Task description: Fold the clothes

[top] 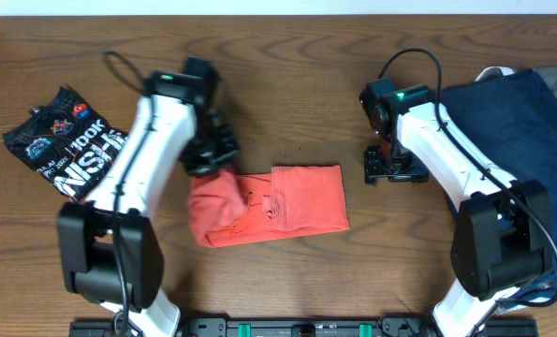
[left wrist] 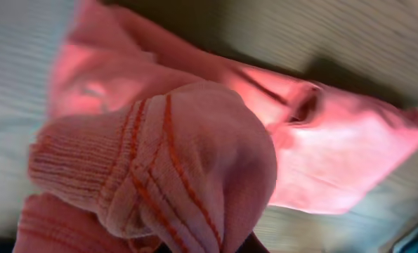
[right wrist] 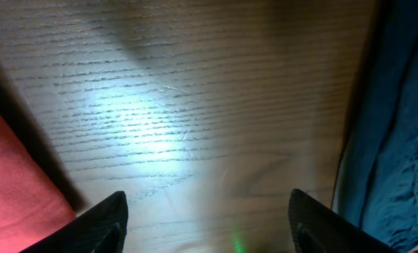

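T-shirt (top: 297, 201) left edge bunched in left tool (top: 212, 161); right tool (top: 395, 168) apart, spread.

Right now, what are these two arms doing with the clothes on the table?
They are folding laundry. The left arm's fingers are shut on the bunched left end of a coral-red T-shirt, which lies partly folded mid-table. The right arm's fingers hang open over bare wood between that shirt and a navy garment on the right, holding nothing. A black printed tee lies at the far left.

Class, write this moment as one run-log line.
left gripper: shut on red T-shirt | right gripper: open, empty, above table | T-shirt: left end bunched
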`<state>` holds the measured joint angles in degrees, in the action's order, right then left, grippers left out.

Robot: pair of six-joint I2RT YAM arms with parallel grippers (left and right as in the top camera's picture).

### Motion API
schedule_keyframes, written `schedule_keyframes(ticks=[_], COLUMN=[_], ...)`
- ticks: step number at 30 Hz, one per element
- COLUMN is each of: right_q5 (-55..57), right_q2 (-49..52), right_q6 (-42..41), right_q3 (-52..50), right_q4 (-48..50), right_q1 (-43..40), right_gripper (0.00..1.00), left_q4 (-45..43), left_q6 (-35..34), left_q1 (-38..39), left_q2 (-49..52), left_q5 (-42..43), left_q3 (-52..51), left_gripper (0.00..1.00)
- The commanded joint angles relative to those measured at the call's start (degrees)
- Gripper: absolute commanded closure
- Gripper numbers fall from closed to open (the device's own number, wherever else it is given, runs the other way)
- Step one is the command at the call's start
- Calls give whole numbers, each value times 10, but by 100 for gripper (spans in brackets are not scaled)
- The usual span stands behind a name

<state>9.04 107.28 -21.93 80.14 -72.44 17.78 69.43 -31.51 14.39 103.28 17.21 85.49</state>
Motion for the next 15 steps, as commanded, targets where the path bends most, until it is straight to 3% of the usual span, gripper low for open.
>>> schedule_keyframes(ticks=[1,9,15], right_q5=[6,6,6], right_q2=[-11,-11,-11], right_q6=[14,14,15], right_q3=[0,0,0], right_q4=[0,-2,-5], right_q1=[-5,-6,-5], right_gripper=[28,28,28], left_q4=[-13,-75,-132], left_q6=[-71,-149,-170], left_q1=[48,129,151], left_q2=[-14,-14,-14], left_q5=[18,20,62], left_q3=[13,13,13], left_gripper=[94,94,94])
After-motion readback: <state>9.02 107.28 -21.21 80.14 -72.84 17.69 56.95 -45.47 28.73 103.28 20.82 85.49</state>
